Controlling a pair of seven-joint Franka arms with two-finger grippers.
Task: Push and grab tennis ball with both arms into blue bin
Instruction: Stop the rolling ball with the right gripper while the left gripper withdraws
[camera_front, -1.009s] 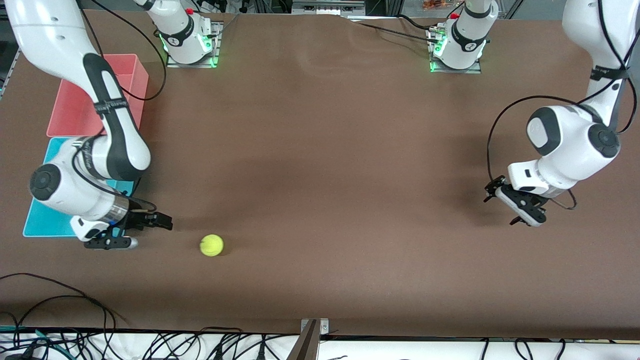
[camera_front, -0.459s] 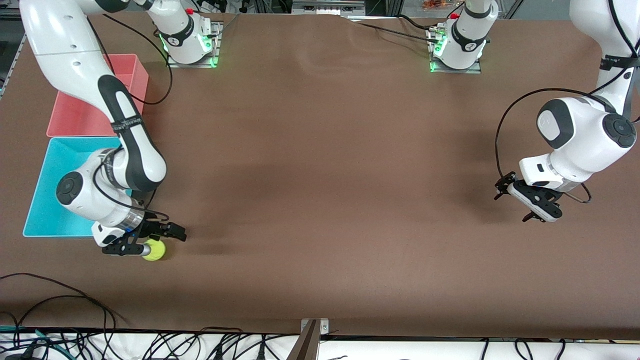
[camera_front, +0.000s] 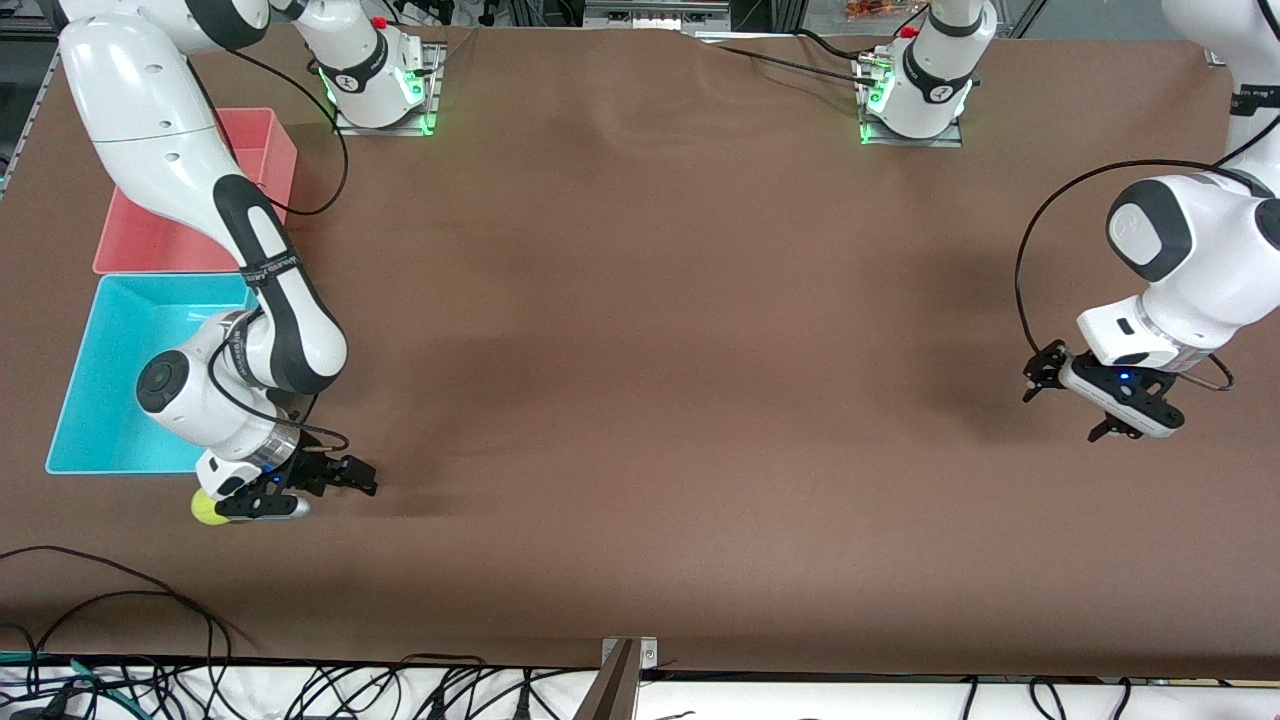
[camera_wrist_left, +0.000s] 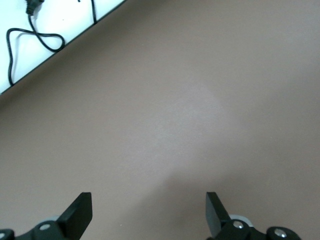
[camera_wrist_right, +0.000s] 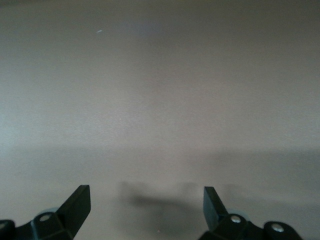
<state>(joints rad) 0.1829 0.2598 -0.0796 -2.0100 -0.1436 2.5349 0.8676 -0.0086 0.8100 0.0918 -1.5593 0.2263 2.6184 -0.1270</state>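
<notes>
A: The tennis ball lies on the brown table, outside the bins, just nearer the front camera than the blue bin and close to its near corner. Seen from the front, it sits between five and six o'clock from the middle of that bin.

B: Anything in the bins?

A: The part of the blue bin's floor that shows is bare; the right arm covers some of it. The pink bin touches it at twelve o'clock, and its floor also shows bare where the arm leaves it in view.

B: And the arms?

A: The right arm bends down over the blue bin's corner. The right gripper sits low at the table, fingers spread apart with nothing between them; the ball peeks out at its nine o'clock side, right against the gripper body.

B: The other one?

A: The left gripper moves over bare table at the left arm's end, spread wide and empty.
</notes>
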